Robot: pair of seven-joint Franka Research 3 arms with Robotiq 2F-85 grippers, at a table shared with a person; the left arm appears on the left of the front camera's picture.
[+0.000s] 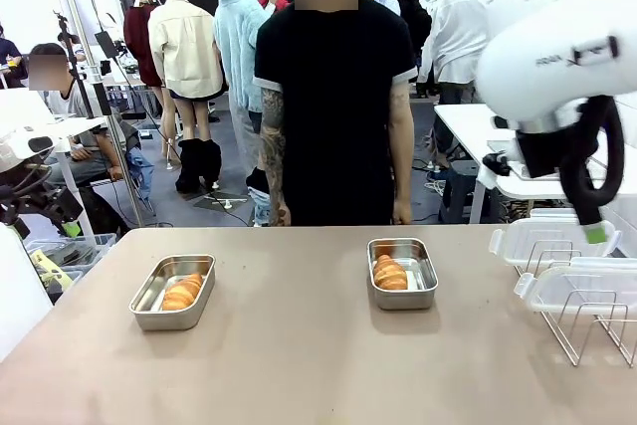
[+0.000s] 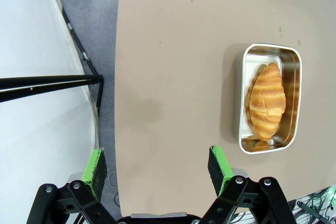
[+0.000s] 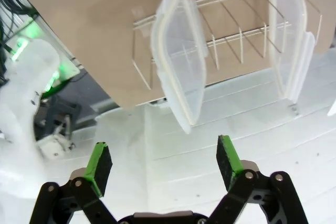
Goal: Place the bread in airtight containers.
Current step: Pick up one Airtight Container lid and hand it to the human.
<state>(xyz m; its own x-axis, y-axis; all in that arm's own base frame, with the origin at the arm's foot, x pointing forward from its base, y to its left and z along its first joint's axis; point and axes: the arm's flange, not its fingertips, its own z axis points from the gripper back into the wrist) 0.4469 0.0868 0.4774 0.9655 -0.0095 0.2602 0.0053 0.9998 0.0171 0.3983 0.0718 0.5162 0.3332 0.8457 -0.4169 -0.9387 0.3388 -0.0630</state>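
Observation:
Two steel containers stand open on the tan table, each with one croissant lying inside. The left container [image 1: 149, 298] holds a croissant [image 1: 183, 292]; the right container [image 1: 419, 276] holds the other croissant [image 1: 389, 273]. In the left wrist view my left gripper [image 2: 157, 166] is open above bare table, with a container [image 2: 271, 46] and its croissant [image 2: 266, 100] off to one side. My right gripper [image 3: 164, 161] is open above two clear lids [image 3: 181, 69] [image 3: 287, 35] standing on edge in a wire rack [image 3: 231, 30]. One of its green-padded fingers [image 1: 595, 234] hangs over the lids [image 1: 552, 243].
The wire rack [image 1: 587, 325] sits at the table's right edge with a second lid [image 1: 582, 288] in it. A person in a black shirt [image 1: 333, 97] stands at the far side, arms down. White cloth [image 2: 37, 103] and a black rod [image 2: 52, 82] lie beyond the table's left edge.

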